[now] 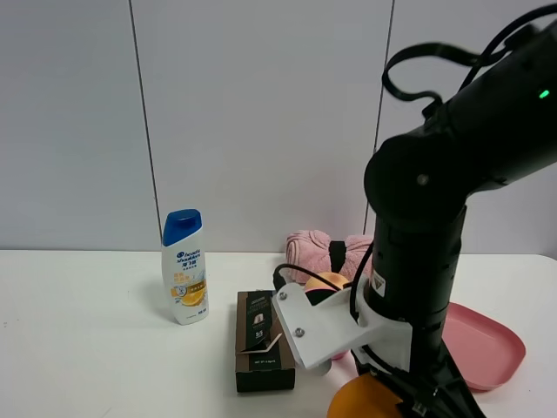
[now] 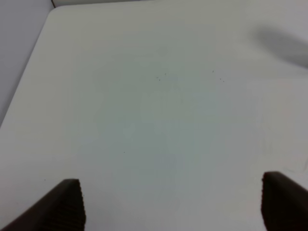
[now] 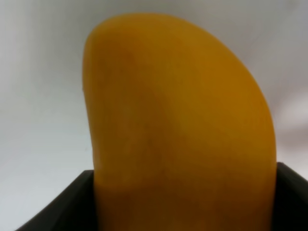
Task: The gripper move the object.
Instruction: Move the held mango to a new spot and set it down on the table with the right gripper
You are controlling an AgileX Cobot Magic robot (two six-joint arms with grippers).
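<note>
right gripper (image 3: 185, 197) is clamping the mango (image 3: 178, 120), jaws pressing on both its sides. left gripper (image 2: 173, 207) is hanging wide open over the table (image 2: 159, 96), touching nothing.

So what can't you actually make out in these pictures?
Exterior high view: the smooth orange-yellow mango is cut by the bottom edge and the black arm; whether it rests on the white table is unclear.
Same view: the round peach-coloured fruit sits mostly behind the white bracket plate.
Right wrist view: the mango hides whatever lies beyond the right gripper.
</note>
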